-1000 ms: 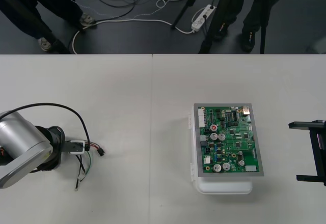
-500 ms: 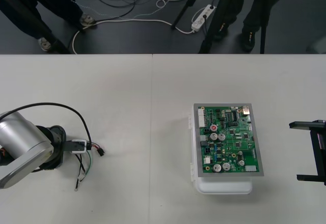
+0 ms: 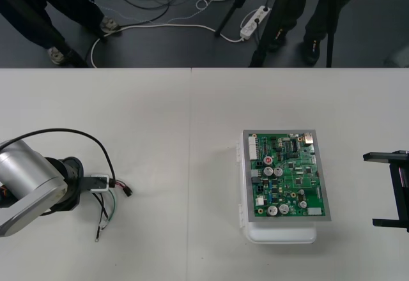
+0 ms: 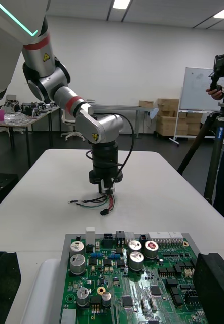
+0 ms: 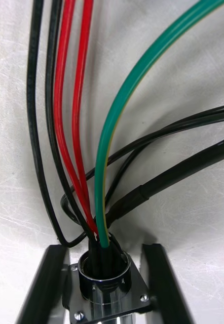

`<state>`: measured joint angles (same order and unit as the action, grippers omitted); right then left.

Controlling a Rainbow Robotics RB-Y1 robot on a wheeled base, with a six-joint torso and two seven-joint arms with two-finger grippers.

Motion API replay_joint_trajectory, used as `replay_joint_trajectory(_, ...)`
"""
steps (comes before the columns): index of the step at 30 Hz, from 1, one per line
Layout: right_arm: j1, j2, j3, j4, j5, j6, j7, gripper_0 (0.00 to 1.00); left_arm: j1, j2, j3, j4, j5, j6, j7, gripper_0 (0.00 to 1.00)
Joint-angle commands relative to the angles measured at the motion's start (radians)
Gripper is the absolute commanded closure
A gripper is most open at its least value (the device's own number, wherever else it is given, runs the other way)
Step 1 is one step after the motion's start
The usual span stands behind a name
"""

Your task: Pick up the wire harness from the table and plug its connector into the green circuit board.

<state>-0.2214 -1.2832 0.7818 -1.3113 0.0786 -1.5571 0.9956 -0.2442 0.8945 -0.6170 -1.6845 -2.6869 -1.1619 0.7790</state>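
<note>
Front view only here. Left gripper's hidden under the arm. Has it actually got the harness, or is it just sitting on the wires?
Observer: It has it. Left wrist view: the left gripper has its fingers shut on the round metal socket of the harness.
Operator: Tilted or square to the table?
Observer: Right wrist view: it points straight down at the table, wires spilling out beneath it.

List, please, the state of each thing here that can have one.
Left gripper: shut on the socket of the wire harness, at the table's left side.
Right gripper: open, parked at the table's right edge.
Plug: loose beside the left gripper, not in the board.
Circuit board: flat on its white base.
</note>
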Motion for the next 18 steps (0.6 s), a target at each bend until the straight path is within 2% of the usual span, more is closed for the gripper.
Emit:
replay_joint_trajectory(1, -0.015, -0.002, -0.004, 0.007, -0.011, -0.011, 0.031, 0.0, -0.021, -0.017, -0.001, -0.001, -0.01, 0.039, -0.023, 1.0)
replay_joint_trajectory(18, -0.015, -0.002, -0.004, 0.014, -0.011, -0.011, 0.031, 0.0, -0.018, -0.017, 0.017, -0.035, 0.016, 0.065, -0.003, 1.0)
